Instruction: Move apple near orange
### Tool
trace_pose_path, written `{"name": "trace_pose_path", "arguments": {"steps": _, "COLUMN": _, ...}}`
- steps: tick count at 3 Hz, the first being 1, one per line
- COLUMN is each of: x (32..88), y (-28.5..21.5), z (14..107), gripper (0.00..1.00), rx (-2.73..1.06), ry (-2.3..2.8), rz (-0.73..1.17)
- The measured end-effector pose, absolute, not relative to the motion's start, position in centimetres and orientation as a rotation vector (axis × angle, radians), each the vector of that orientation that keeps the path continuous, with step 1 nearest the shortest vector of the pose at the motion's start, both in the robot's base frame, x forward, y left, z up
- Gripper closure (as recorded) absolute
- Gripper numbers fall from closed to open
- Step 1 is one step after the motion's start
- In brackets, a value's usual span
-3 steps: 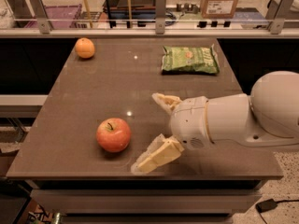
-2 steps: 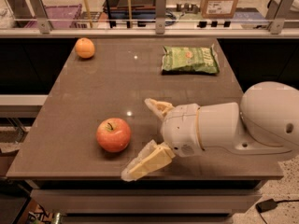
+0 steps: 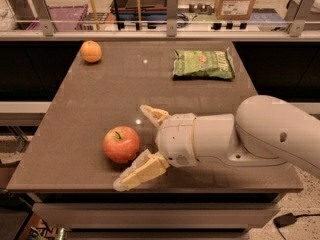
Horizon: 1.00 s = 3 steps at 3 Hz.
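A red apple with a dark stem sits on the brown table near its front edge. A small orange sits at the table's far left corner. My gripper comes in from the right on a white arm and is open. One pale finger lies behind and to the right of the apple, the other in front of it to the right. The apple is at the mouth of the fingers, not held.
A green chip bag lies at the back right of the table. A rail with metal posts runs behind the table's far edge. The table's front edge is just below the apple.
The gripper has moved left toward the apple, its fingers now flanking the apple's right side. The apple and orange have not moved.
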<state>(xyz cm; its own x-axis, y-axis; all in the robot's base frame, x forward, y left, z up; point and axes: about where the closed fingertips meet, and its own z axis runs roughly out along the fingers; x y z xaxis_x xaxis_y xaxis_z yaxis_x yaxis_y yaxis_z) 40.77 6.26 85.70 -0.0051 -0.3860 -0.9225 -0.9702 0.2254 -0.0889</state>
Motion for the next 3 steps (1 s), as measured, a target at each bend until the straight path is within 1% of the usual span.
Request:
{"name": "trace_pose_path", "arguments": {"steps": 1, "x": 42.0, "y": 7.5, "z": 85.5, "gripper": 0.0, "rx": -1.32, "ry": 1.518, "rz": 0.79}}
{"name": "trace_pose_path", "arguments": {"steps": 2, "x": 43.0, "y": 8.3, "z": 84.9, "gripper": 0.19, "rx": -1.32, "ry": 1.485, "rz": 0.81}}
{"name": "trace_pose_path", "arguments": {"steps": 3, "x": 43.5, "y": 8.7, "z": 84.2, "gripper": 0.42, "rx": -1.324, "ry": 1.468, "rz": 0.831}}
